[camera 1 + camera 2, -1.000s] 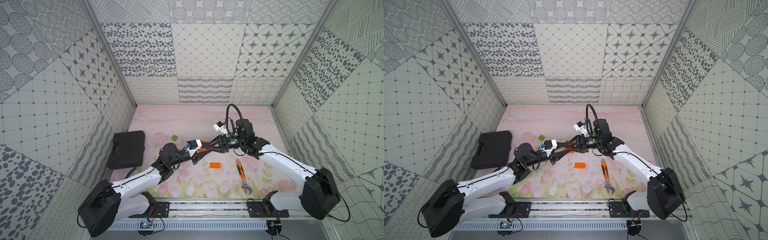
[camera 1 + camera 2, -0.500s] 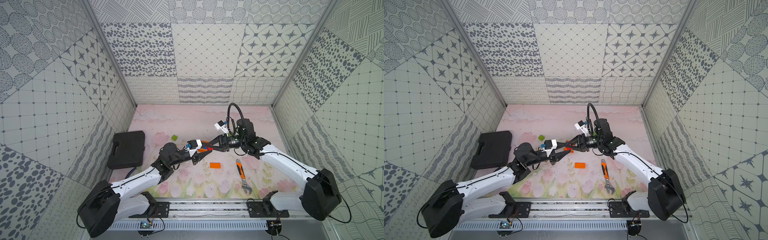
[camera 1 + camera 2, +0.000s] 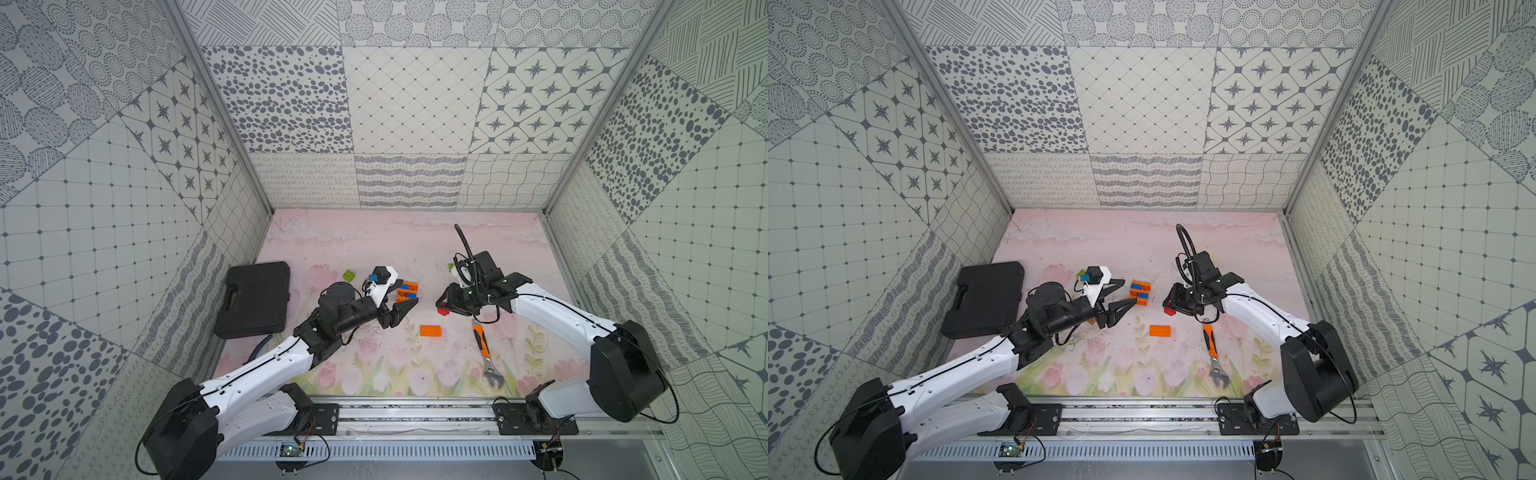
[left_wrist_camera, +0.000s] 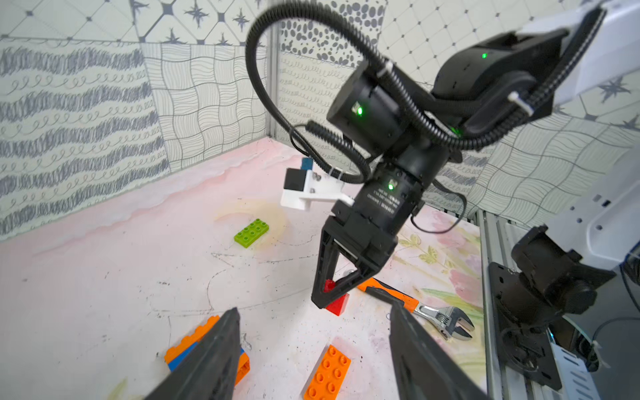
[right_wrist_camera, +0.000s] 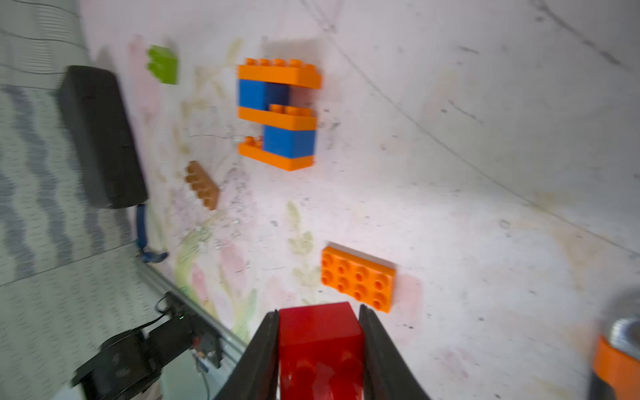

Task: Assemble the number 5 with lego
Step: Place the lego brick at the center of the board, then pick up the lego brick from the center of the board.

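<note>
the right gripper (image 5: 318, 349) is clamped on one red brick (image 5: 320, 332), which sits squarely between its two fingers (image 5: 258, 356). just beyond those fingers lies one loose orange brick (image 5: 358, 278), flat, studs up. the left gripper (image 3: 401, 305) has its fingers spread apart, holding nothing, with the orange-and-blue stack (image 5: 278, 114) on the table well below their tips: three orange bricks, two blue. farther from the right fingers lie one brown brick (image 5: 202, 185) and two lime green bricks (image 5: 162, 64) (image 4: 251, 232), apart. one closed black case (image 3: 255, 299) lies beyond; its contents are probably not visible from here.
</note>
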Controlling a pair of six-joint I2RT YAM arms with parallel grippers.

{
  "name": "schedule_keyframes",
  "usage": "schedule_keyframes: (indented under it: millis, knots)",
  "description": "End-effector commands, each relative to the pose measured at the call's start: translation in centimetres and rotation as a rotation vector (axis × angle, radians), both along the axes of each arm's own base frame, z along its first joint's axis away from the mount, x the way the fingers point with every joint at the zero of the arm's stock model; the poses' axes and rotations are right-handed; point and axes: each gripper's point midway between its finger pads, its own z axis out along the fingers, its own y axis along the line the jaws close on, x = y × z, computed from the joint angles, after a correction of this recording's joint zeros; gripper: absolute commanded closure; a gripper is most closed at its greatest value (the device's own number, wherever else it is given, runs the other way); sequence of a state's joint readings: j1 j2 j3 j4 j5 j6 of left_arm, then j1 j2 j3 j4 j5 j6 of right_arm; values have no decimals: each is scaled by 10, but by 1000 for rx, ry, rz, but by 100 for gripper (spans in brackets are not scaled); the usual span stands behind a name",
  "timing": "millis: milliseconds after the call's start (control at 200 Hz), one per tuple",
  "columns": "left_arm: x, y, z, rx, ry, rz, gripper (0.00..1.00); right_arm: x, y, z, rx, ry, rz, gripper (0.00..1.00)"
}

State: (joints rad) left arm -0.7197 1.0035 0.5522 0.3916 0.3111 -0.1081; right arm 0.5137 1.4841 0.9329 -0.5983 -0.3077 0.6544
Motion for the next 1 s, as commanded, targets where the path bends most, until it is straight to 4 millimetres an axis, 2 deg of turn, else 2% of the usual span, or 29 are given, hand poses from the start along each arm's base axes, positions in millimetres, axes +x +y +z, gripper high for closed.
schedule_keyframes:
  millis: [0,155,375,410,440,530,585,640,801,996]
  knots:
    - [27,49,-32,5,327,369,21,-5,-34,-25,-246,-5,-32,84]
    - [33,66,-53,-14,492,445,15,-8,-36,-38,-360,-10,-31,81]
    - [40,82,-72,37,605,546,8,-13,-38,-53,-440,-1,-22,74]
    - [40,85,-73,54,615,562,4,-14,-38,-55,-443,2,-23,70]
    - [40,88,-74,63,619,578,1,-15,-38,-56,-443,7,-24,62]
    - [39,90,-76,58,621,580,1,-18,-36,-56,-433,20,-12,57]
    - [38,87,-75,34,616,559,1,-20,-35,-53,-425,21,-9,47]
    - [37,82,-73,6,614,528,1,-22,-37,-50,-424,21,-16,43]
    - [34,63,-72,-9,659,436,1,-29,-40,-48,-424,37,-23,43]
    - [31,48,-82,-13,740,379,1,-34,-37,-48,-419,46,-20,56]
